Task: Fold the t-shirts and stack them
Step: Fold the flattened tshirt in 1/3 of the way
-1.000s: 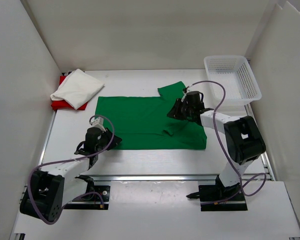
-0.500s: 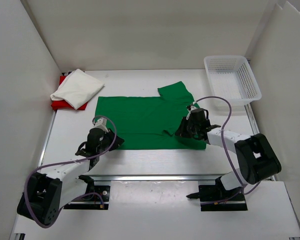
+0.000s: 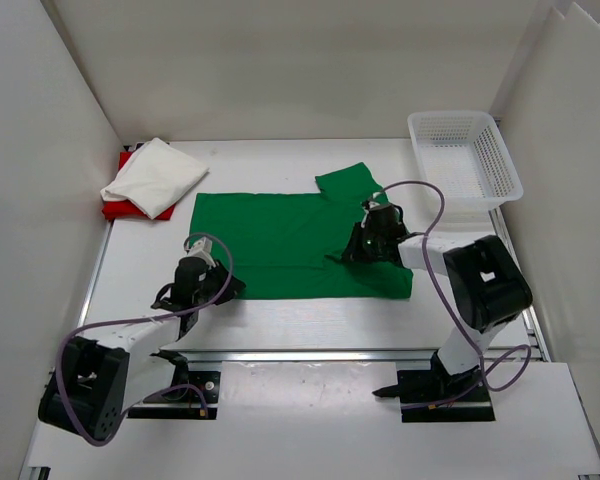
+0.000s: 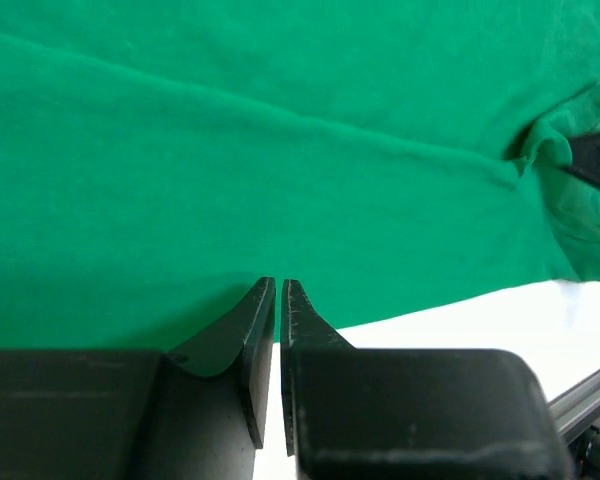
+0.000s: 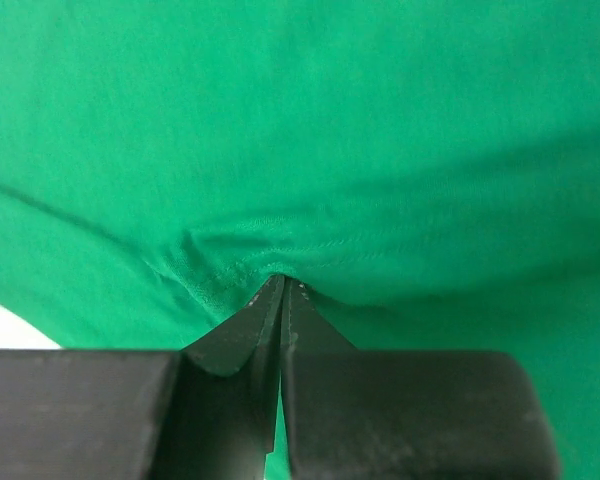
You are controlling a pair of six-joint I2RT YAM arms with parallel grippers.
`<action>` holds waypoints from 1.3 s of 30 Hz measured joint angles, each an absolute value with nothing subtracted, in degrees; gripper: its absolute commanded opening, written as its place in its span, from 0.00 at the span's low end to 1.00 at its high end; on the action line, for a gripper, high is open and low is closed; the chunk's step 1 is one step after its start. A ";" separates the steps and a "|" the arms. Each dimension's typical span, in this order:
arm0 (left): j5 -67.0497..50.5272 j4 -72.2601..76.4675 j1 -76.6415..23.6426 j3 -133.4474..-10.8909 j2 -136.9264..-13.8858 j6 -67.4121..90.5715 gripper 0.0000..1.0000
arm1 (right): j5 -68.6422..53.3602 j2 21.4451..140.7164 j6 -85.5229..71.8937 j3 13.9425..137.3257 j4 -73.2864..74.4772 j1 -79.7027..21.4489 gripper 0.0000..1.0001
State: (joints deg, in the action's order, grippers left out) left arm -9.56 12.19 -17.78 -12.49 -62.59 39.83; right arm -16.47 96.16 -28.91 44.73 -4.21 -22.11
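Note:
The green t-shirt (image 3: 280, 240) lies spread flat in the middle of the table, one sleeve (image 3: 348, 183) pointing to the far side. My left gripper (image 3: 222, 286) sits low at the shirt's near left corner. In the left wrist view its jaws (image 4: 278, 283) are shut with the tips on the green hem. My right gripper (image 3: 347, 253) is on the right part of the shirt, shut on a puckered fold of green cloth (image 5: 230, 262). The white t-shirt (image 3: 155, 175) lies folded on the red t-shirt (image 3: 120, 208) at the far left.
A white mesh basket (image 3: 464, 158) stands at the far right corner. White walls close in the left, right and back. A metal rail (image 3: 310, 354) runs along the near edge in front of the arm bases.
My right gripper went from the shirt's right middle toward the near edge, then back a little left and away. The left gripper has stayed at the near left corner.

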 measured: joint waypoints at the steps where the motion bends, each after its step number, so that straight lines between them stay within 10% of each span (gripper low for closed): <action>1: -9.56 11.99 -17.47 -12.43 -62.15 39.81 0.19 | -16.49 97.60 -28.91 46.44 -4.03 -22.11 0.00; 11: -8.71 9.87 -18.24 -12.67 -58.65 38.79 0.19 | -16.25 104.95 -28.10 61.45 -3.36 -22.81 0.00; 39: -12.16 9.45 -20.82 -8.14 -58.37 39.97 0.20 | -16.05 81.10 -27.24 30.35 -2.63 -36.67 0.04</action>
State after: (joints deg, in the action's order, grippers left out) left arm -12.16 9.45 -20.82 -8.14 -58.37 39.97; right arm -16.05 81.10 -27.24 30.35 -2.63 -36.67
